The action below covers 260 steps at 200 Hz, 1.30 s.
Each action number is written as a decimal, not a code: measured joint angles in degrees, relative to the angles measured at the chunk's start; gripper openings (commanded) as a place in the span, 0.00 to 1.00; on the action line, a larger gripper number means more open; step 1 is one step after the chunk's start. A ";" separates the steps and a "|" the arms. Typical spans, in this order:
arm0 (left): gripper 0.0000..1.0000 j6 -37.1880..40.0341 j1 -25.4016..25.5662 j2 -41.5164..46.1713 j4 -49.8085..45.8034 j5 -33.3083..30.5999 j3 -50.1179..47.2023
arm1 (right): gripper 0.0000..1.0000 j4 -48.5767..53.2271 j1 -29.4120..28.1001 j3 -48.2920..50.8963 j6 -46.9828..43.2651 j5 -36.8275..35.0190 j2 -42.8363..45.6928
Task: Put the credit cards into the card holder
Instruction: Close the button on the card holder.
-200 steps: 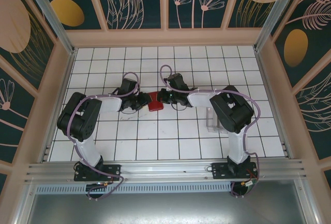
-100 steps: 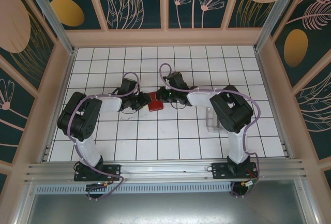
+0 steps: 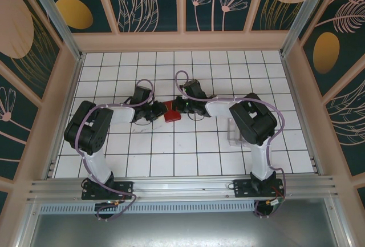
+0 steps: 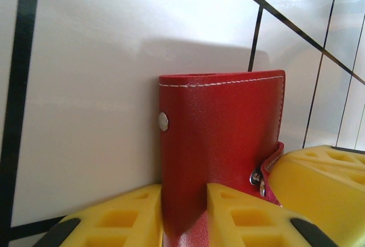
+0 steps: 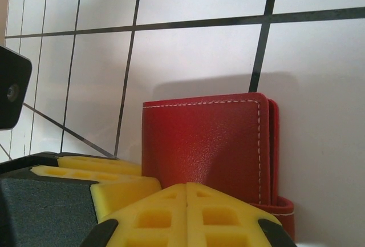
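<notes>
The red card holder (image 3: pixel 171 113) lies folded shut on the white tiles between my two arms. In the left wrist view the card holder (image 4: pixel 222 133) runs between my yellow fingers, and the left gripper (image 4: pixel 184 215) is shut on its near end. Its clasp tab (image 4: pixel 269 164) hangs loose at the right, beside a fingertip (image 4: pixel 319 178) of the other arm. The right gripper (image 5: pixel 187 201) is shut, pads together with nothing between them, resting against the card holder (image 5: pixel 205 144). From above, the left gripper (image 3: pixel 159 112) and right gripper (image 3: pixel 179 106) meet over the holder. The credit cards are hidden.
A clear acrylic slotted tray (image 3: pixel 235 133) stands on the tiles under the right arm's elbow. Wooden walls (image 3: pixel 68 87) fence the tiled floor on the left, back and right. Open tiles stretch in front of and behind the grippers.
The left jaws have tightened slightly on the card holder. The right wrist has edged a little to the left; the holder stays put.
</notes>
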State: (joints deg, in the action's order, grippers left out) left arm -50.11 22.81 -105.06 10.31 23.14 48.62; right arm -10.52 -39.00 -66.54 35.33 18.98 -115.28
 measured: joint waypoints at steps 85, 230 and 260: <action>0.26 0.00 0.00 -0.02 0.11 0.00 0.00 | 0.00 -1.38 -0.11 0.42 0.31 -0.09 -0.07; 0.26 0.02 0.00 -0.11 0.26 0.22 0.04 | 0.00 -7.58 -0.52 4.37 2.47 -0.72 0.15; 0.26 0.02 0.00 -0.13 0.37 0.24 0.04 | 0.00 -5.68 -0.37 3.63 1.62 -0.44 0.37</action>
State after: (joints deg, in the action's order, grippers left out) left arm -50.09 22.81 -105.19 10.68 23.38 48.66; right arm -16.21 -39.38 -62.92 36.95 18.55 -114.91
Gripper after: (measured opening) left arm 0.262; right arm 0.054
